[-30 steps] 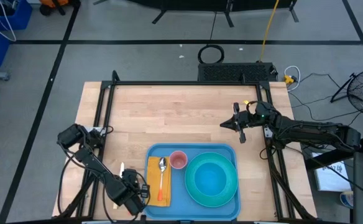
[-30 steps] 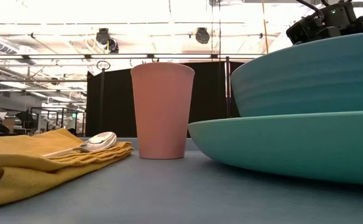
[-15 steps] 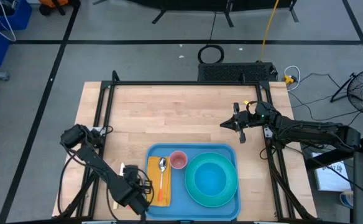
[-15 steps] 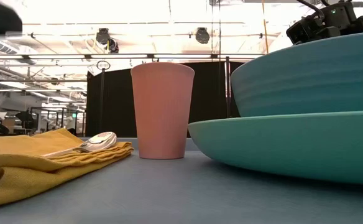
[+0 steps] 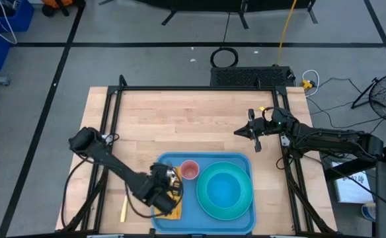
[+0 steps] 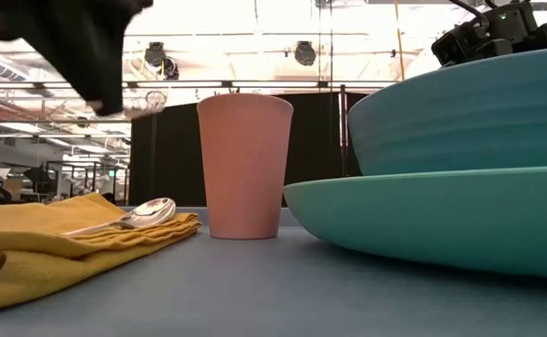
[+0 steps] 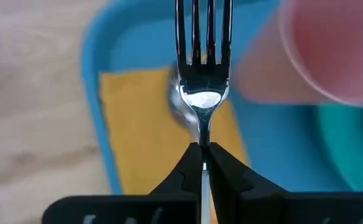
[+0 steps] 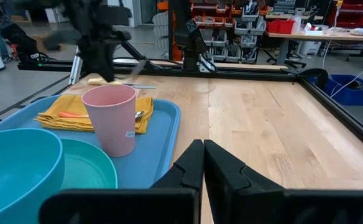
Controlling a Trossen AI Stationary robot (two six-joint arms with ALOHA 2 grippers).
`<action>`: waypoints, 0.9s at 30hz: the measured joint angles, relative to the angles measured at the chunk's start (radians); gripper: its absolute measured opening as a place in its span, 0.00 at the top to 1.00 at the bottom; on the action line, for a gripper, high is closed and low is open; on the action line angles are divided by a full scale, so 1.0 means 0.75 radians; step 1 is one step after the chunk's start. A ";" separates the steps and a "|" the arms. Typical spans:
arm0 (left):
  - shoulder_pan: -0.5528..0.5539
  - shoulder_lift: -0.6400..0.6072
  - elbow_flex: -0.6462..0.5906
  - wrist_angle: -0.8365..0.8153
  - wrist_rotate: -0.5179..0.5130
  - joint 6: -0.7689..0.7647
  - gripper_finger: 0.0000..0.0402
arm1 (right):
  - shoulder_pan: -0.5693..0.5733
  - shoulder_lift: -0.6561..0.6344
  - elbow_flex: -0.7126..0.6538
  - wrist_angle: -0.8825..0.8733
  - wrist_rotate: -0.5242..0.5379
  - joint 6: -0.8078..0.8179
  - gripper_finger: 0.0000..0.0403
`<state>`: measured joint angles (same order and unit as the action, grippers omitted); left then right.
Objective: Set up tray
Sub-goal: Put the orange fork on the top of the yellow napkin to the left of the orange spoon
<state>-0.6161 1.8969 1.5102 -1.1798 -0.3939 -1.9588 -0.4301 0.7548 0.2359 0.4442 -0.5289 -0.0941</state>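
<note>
Both arms are black and slender with jointed segments, ending in a black two-fingered left hand and right hand.

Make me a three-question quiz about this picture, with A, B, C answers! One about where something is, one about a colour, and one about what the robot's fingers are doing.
1. Where does the pink cup stand?
A. On the blue tray
B. On the bare wooden table
C. Inside the bowl

2. What colour is the napkin under the spoon?
A. White
B. Yellow
C. Green

3. What is the left gripper doing?
A. Hanging open and empty
B. Squeezing the cup
C. Holding a fork with its fingers shut on the handle

Answers:
1. A, the high view shows the cup inside the tray's rim, beside the turquoise bowl.
2. B, the low view shows yellow cloth under the spoon.
3. C, the left wrist view shows the fork's handle pinched, its tines over the blue tray.

The right gripper waits over the table, away from the tray.
</note>
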 joint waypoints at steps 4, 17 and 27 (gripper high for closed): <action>0.035 0.000 -0.100 0.107 0.065 0.026 0.98 | 0.000 0.000 0.000 -0.003 0.000 -0.005 0.99; 0.013 0.000 -0.287 0.350 0.107 -0.090 0.98 | 0.000 0.000 0.000 -0.006 0.000 -0.010 0.99; -0.018 0.037 -0.287 0.392 0.126 -0.185 0.98 | 0.000 0.000 0.000 -0.006 0.000 -0.010 0.99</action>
<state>-0.6300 1.9245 1.2953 -0.8855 -0.2993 -2.0975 -0.4305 0.7547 0.2356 0.4397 -0.5289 -0.1013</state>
